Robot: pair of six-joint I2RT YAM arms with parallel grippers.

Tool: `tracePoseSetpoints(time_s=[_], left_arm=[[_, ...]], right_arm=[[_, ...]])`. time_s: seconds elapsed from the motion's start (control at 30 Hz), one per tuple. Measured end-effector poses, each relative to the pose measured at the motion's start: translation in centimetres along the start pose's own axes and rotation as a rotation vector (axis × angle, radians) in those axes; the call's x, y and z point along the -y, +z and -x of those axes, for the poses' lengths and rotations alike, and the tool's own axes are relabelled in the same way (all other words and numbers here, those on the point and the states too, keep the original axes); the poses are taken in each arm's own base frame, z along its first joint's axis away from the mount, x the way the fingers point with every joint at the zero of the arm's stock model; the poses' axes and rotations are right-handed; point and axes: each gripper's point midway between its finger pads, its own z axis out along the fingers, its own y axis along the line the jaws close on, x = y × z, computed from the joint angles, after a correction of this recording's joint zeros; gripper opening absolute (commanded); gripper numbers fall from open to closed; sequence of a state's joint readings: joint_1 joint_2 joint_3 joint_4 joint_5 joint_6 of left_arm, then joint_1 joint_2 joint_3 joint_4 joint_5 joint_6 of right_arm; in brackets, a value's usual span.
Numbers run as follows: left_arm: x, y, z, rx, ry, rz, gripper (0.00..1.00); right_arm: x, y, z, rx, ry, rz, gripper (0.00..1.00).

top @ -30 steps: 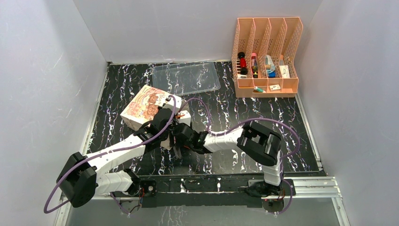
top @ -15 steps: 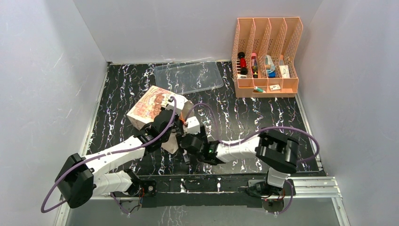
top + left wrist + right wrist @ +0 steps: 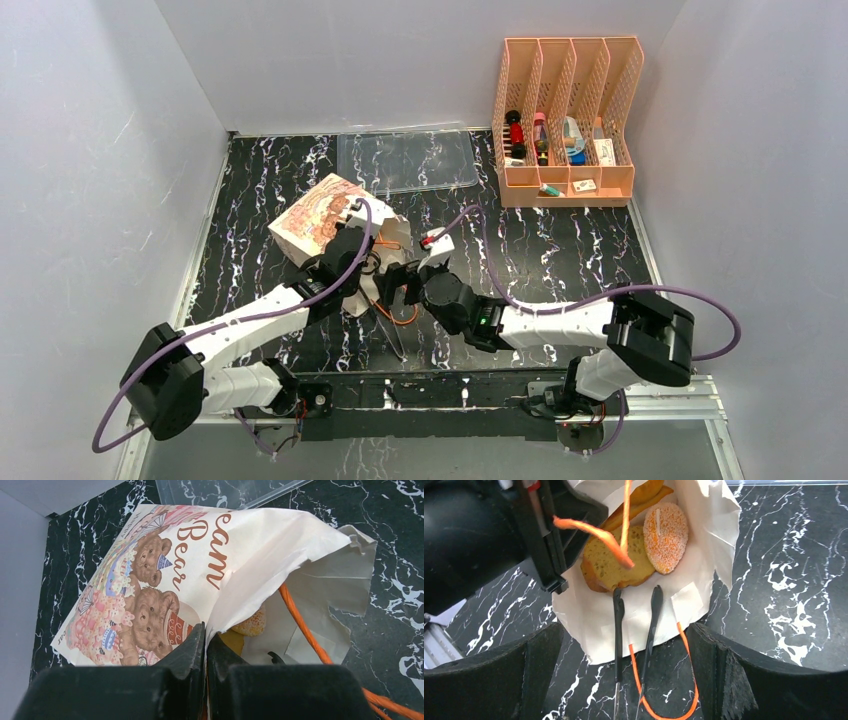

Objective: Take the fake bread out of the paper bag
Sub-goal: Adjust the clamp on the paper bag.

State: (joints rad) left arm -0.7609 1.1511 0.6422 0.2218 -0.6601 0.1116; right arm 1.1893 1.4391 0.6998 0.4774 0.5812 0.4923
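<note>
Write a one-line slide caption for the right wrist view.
Open right gripper faces the mouth of the paper bag, fake bread lying inside.

One paper bag [image 3: 318, 218] lies toward ten o'clock from the table's centre. Its open mouth shows three pieces of fake bread [image 3: 636, 555] for certain: one golden slice [image 3: 609, 567], one sugar-dusted oval bun [image 3: 666, 531] at the slice's two o'clock, and one thin brown piece [image 3: 644, 491] at twelve o'clock. A second brown edge beside that may be a fourth.

There are two orange cord handles [image 3: 589, 530] and one pair of black tweezers [image 3: 617, 630] at the slice's six o'clock.

One clear tray [image 3: 405, 160] sits at the table's twelve o'clock. One peach rack [image 3: 520, 70] with four slots stands at two o'clock, its small contents too tiny to count.

Two robot arms [image 3: 250, 320] reach in from six o'clock.
</note>
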Motion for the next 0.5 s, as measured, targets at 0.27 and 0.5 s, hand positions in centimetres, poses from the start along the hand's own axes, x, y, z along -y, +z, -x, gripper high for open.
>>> tracePoseSetpoints(time_s=[0.27, 0.5], left_arm=[[-0.1, 0.0, -0.5, -0.017, 0.011, 0.011, 0.0], [-0.1, 0.0, -0.6, -0.023, 0.002, 0.011, 0.0]], right_arm=[[-1.7, -0.3, -2.2, -0.057, -0.038, 0.065, 0.79], [-2.1, -0.8, -10.0, -0.176, -0.191, 0.045, 0.8]])
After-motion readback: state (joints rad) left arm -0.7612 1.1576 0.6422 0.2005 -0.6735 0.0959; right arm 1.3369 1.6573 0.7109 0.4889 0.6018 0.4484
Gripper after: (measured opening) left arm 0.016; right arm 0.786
